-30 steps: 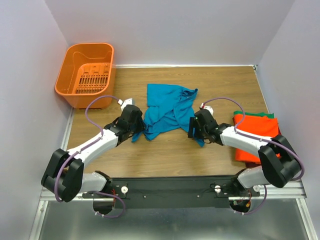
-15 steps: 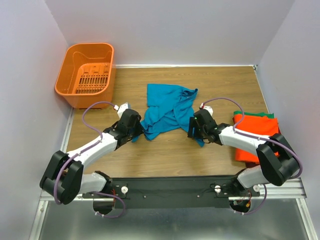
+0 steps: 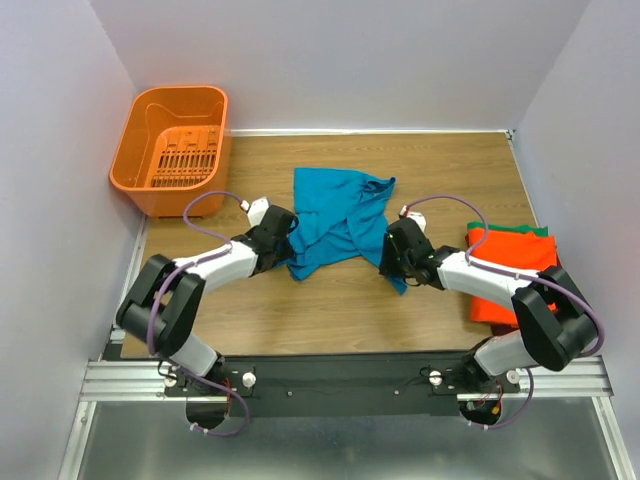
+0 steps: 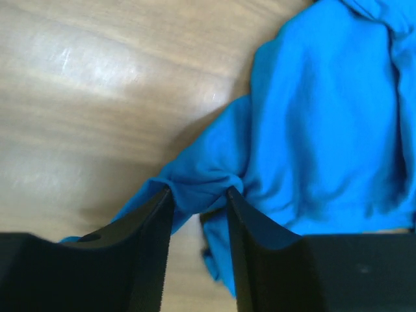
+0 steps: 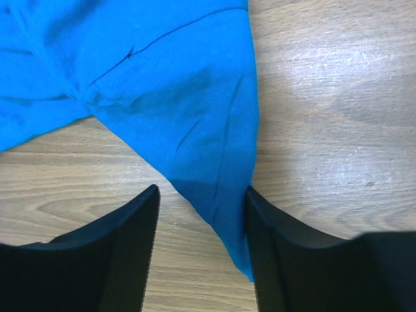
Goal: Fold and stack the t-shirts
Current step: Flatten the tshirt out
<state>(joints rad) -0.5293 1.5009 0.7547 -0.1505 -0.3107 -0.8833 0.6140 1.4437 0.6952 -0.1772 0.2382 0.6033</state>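
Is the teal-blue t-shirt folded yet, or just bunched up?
Bunched, not folded: the teal-blue cloth t-shirt lies rumpled and twisted on the wooden table, one corner gathered between the left pincer fingers.

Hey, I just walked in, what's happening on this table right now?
Two robot arms are working on a crumpled blue t-shirt in the middle of the table. The left gripper is closing on a bunched edge of it; the right gripper is open around another corner. It is not folded yet. A folded pile, orange on top, lies at the right, and an orange basket stands in the far left corner.
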